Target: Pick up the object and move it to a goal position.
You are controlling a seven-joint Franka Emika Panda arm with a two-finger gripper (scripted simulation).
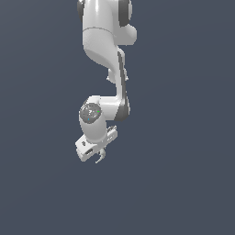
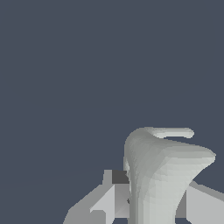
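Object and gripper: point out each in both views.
object (image 1: 102, 156), exterior view, curved tip under the hand.
object (image 2: 164, 175), wrist view, broad pale body.
gripper (image 1: 97, 155), exterior view, between fingertips.
gripper (image 2: 151, 203), wrist view, between fingers.

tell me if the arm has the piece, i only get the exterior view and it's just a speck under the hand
Observer: Yes. In the wrist view the piece sits between the two jaws of the gripper, with a finger on each side of it.
Operator: what shape is it, can't tell from here
Observer: Close up it is a pale stem that widens into a flared, curved top with a thin lip hooking out to one side.
Operator: anything else near it
Observer: The wrist view shows only plain dark background beyond the piece, nothing else in sight.
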